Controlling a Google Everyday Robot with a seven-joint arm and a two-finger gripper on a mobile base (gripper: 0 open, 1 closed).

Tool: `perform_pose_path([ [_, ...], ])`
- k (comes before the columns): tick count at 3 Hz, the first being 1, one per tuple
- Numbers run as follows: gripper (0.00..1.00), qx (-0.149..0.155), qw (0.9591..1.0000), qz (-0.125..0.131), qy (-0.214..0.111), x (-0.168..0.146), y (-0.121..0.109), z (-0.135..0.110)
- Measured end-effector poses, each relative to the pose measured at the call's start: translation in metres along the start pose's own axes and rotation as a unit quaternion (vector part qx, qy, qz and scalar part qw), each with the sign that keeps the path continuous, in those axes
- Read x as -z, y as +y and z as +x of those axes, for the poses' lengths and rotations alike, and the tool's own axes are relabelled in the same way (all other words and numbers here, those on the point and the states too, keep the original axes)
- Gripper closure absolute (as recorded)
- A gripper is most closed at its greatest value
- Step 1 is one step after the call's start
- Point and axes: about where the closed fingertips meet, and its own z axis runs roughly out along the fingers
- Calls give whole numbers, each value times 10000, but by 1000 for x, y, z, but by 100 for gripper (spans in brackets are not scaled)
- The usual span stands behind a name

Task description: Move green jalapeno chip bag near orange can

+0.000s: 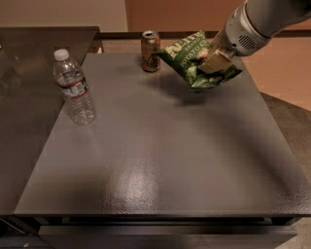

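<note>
Dark grey counter (pixel 160 160) below a tan wall. At back right, tool (pixel 214 59) pinching green jalapeno chip bag (pixel 192 63) by its right side, held clear of the surface, shadow beneath. Just left of the bag, orange can (pixel 150 51) upright at the back edge. Water bottle (pixel 74 87) well apart, far left. Carrying step seemingly near its end; next, likely lowering beside the can without knocking it, then letting go.

office-like room, dark tables (pixel 146 160), tan walls (pixel 63 12); end effector (pixel 214 61) above far edge

Dark grey table (pixel 146 165), glossy side table (pixel 24 126), beige wall (pixel 63 12)
</note>
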Motion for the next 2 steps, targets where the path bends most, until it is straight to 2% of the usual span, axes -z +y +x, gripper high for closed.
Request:
perform_pose_path([
  [2,100,-8,10000,70,-69,-43,-42,-2],
])
